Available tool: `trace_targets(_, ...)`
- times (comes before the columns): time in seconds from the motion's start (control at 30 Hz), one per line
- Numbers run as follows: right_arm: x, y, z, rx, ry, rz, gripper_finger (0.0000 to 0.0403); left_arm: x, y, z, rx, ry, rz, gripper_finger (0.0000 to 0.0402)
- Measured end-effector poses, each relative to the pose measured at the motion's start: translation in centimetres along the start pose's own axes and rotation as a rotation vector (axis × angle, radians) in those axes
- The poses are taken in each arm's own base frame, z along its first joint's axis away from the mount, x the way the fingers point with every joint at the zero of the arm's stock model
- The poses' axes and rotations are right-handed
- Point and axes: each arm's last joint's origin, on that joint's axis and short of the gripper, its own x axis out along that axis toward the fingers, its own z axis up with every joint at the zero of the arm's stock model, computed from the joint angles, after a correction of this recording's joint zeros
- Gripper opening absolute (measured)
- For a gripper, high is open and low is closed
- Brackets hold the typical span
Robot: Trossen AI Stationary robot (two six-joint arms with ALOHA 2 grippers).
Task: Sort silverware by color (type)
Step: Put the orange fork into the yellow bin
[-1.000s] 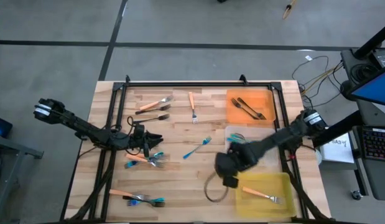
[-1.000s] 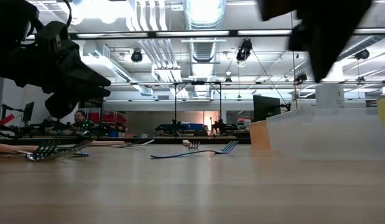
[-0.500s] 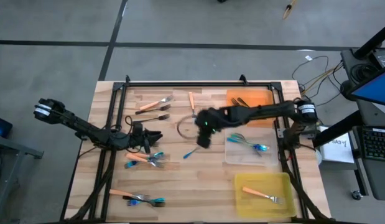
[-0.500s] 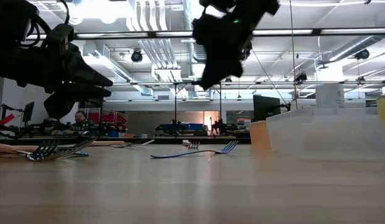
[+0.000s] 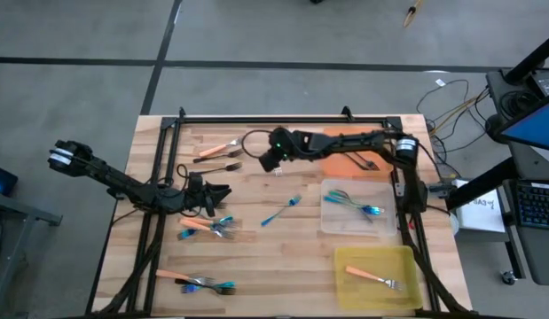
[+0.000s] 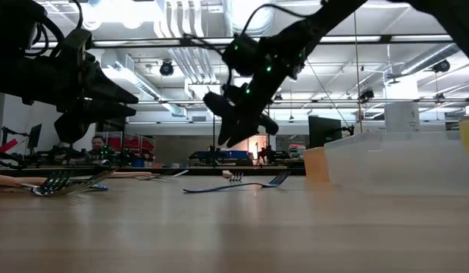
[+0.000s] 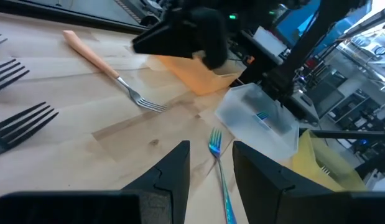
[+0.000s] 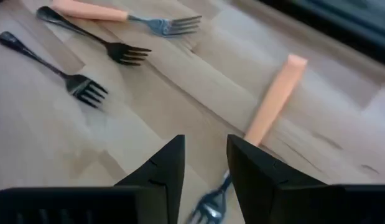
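While the right gripper (image 5: 272, 159) is hovering above the far middle of the wooden table (image 5: 256, 257), its two dark fingers (image 8: 161, 174) are standing apart with nothing between them, and the orange-handled fork (image 8: 267, 115) is lying on the boards just beyond their tips, its tines partly hidden behind one finger. In the high view that fork is almost entirely covered by the gripper, so only its tines are peeking out below it. Two dark forks (image 8: 74, 81) and another orange-handled one (image 8: 127, 17) are lying near the far left corner, close together. The left gripper (image 5: 216, 197) is waiting over the left half of the table, its fingers (image 7: 170, 171) parted and empty; a blue-handled fork (image 7: 220, 171) is lying in the middle of the table ahead of it, its handle end cut off by the frame in the left wrist view. A mixed cluster of forks (image 5: 207, 228) is sitting just beside the left gripper toward the near edge, and another cluster (image 5: 199, 282) is lying by the near left corner; their colours are overlapping and hard to separate. On the right side, the orange tray (image 5: 332, 164) is partly covered by the right arm, the clear tray (image 5: 332, 221) is holding blue-handled forks, and the yellow tray (image 5: 349, 283) at the near right corner is holding one orange-handled fork.
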Motion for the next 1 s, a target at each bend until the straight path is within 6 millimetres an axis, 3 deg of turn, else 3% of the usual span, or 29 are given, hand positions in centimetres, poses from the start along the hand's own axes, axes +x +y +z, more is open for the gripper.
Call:
trace_targets(0.3, 3.5, -0.6, 2.2, 0.084, 0.095, -0.051, 0.0150, 0.0, 0.0, 0.0, 0.065, 0.004, -0.003, 0.0103)
trace_targets(0.63, 4.8, -0.9, 4.9, 0.044, 0.276, -0.166, 0.0153, 0.0, -0.1, -0.1, 0.118, 0.037, -0.040, 0.0103)
trace_targets(1.0, 7.7, -2.8, 4.0, 0.078, 0.419, -0.173, 0.0145, 0.0, -0.1, -0.2, 0.122, 0.042, -0.039, 0.0103)
